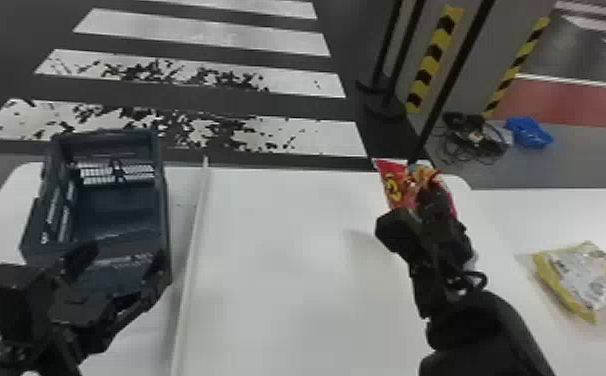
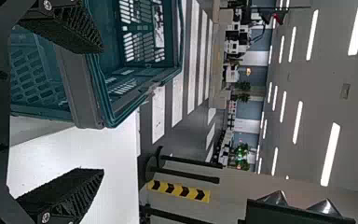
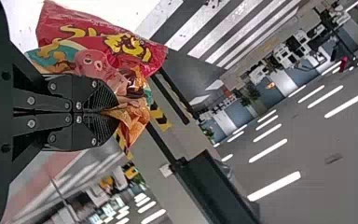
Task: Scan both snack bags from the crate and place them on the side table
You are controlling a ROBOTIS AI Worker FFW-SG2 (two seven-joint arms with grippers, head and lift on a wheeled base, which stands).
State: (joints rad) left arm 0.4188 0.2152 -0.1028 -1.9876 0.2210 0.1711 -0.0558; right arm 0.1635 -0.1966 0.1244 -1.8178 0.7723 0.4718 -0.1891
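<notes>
My right gripper (image 3: 115, 112) is pinching the red snack bag (image 3: 103, 39) by a crumpled edge near the white table (image 1: 277, 250)'s far right corner, so its free bulk may be twisting loose short of the side table (image 1: 522, 215), where the yellow snack bag (image 1: 589, 277) is lying.

Covered, cropped or unclear around the crate (image 1: 164, 220)
In the head view the left gripper (image 1: 123, 260) hides part of the crate's near end, and the left wrist view's top edge cuts the crate off. Well right of the crate, the lower part of the red snack bag (image 1: 398, 185) is hidden behind the right gripper (image 1: 427, 202); its pinched part is covered by 2 fingers. Farther right of the crate, the head view's edge crops the yellow snack bag (image 1: 592, 280) and side table (image 1: 557, 212). Beyond, 1 dark tangle (image 1: 472, 140) and 1 blue object (image 1: 529, 132) are too small to identify.
</notes>
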